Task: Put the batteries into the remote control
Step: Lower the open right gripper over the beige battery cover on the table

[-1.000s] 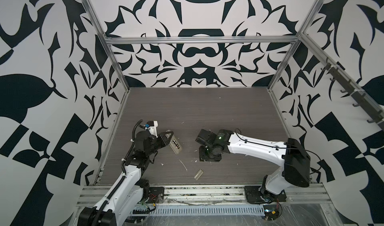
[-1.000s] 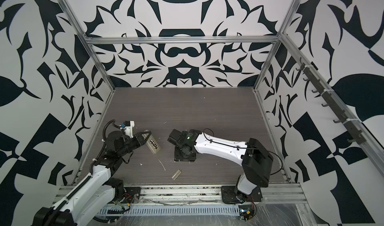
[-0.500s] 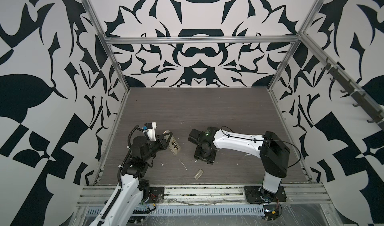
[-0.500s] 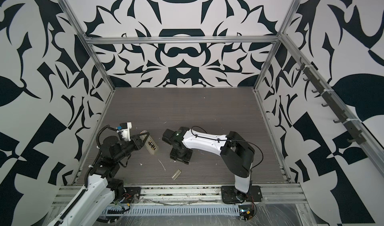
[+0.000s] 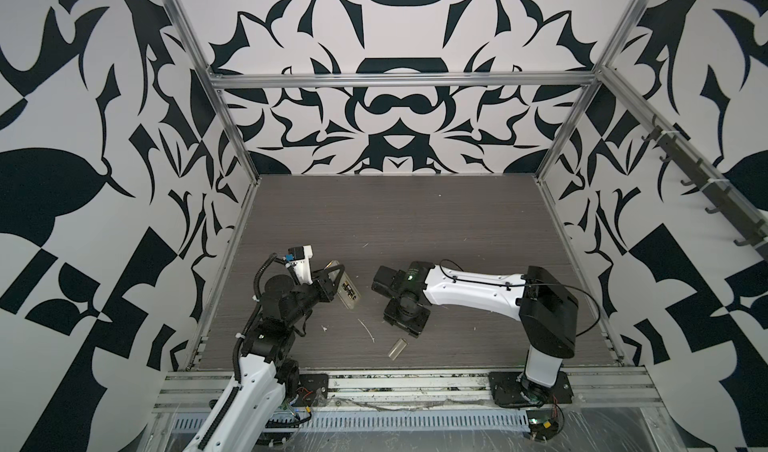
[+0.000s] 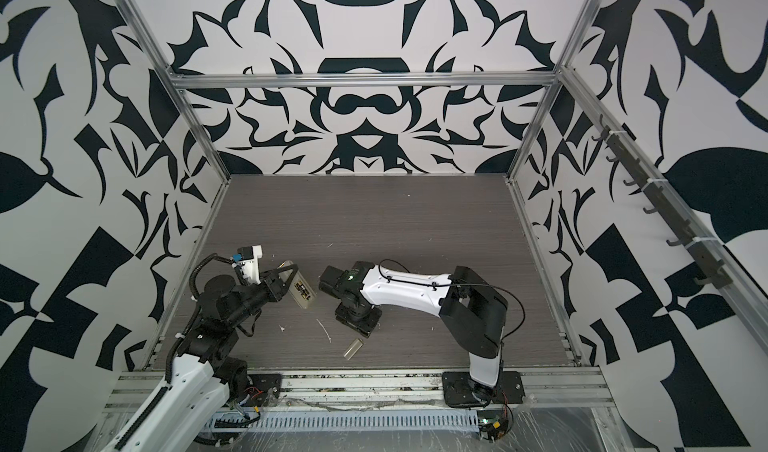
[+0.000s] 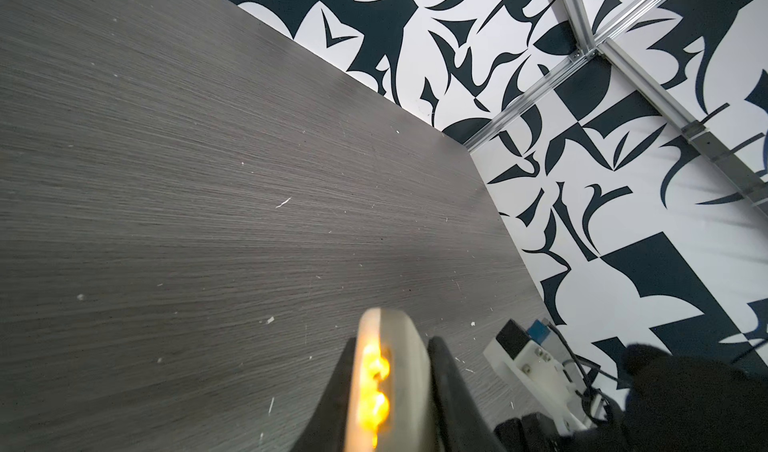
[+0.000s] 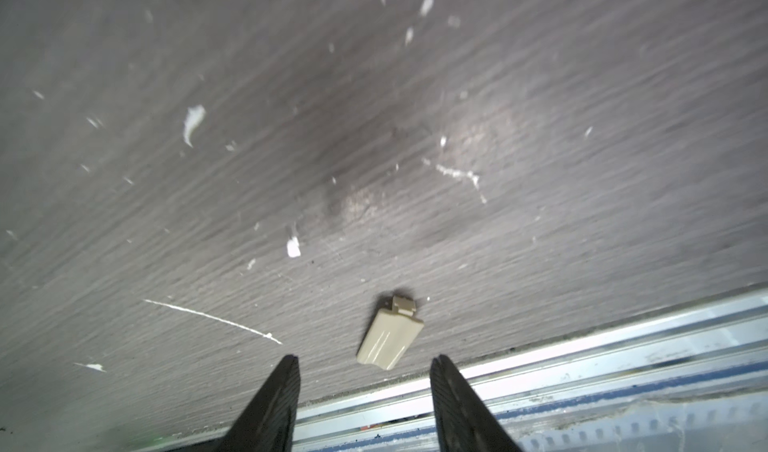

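My left gripper (image 5: 332, 285) is shut on the remote control (image 5: 348, 291), holding it tilted above the table's left side in both top views (image 6: 302, 291). Dark shapes show in its upturned face; I cannot tell whether they are the batteries. In the left wrist view the beige remote control (image 7: 405, 371) sits edge-on between the fingers, with blurred orange spots along one side. My right gripper (image 8: 365, 360) is open and points down at the table near the front edge. No loose batteries show.
A small beige cover (image 8: 390, 333) lies on the table just ahead of the right fingertips, near the front metal rail (image 8: 582, 346); in both top views it is (image 5: 397, 349). White scraps (image 5: 368, 330) are scattered on the grey table.
The right arm folded inward and its gripper shifted left and toward the front edge. The left gripper turned slightly but hardly moved, with the remote staying in its grip.
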`<state>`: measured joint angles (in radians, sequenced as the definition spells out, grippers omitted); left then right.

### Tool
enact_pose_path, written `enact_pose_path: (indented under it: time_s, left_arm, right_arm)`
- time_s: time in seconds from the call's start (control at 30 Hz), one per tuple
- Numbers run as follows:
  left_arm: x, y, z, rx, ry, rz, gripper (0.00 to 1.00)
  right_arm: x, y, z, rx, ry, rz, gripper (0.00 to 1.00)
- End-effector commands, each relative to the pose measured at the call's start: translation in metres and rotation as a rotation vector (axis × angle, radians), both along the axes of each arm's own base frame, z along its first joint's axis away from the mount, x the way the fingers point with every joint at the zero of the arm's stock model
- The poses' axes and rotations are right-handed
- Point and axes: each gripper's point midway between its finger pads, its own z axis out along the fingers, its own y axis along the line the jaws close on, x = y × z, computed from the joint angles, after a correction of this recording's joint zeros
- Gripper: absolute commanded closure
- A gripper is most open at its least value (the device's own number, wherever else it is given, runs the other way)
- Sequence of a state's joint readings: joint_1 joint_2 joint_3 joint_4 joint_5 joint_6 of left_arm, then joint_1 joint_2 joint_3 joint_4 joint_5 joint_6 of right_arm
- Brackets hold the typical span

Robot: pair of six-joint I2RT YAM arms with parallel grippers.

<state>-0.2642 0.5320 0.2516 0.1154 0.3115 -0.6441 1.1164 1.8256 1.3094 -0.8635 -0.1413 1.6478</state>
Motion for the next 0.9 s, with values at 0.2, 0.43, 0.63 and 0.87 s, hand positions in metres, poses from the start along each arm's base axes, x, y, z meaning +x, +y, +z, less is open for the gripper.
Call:
enact_pose_path:
  time_s: [0.2, 0.43, 0.63, 0.87]
  left_arm:
    - [-0.003, 0.001, 0.000, 0.014, -0.019, 0.009, 1.00]
    - [-0.006, -0.002, -0.002, 0.019, -0.019, -0.005, 1.00]
    - [-0.010, -0.006, -0.006, 0.016, -0.009, -0.026, 1.00]
    - [-0.010, -0.008, -0.004, 0.018, -0.021, -0.034, 1.00]
  right_arm:
    - [-0.014, 0.001, -0.004, -0.031, -0.002, -0.038, 0.47]
    - [-0.018, 0.000, -0.011, -0.042, -0.018, -0.045, 0.49]
    - [-0.019, 0.004, -0.016, -0.036, -0.011, -0.037, 0.49]
    - [-0.022, 0.009, -0.022, -0.025, 0.014, -0.041, 0.48]
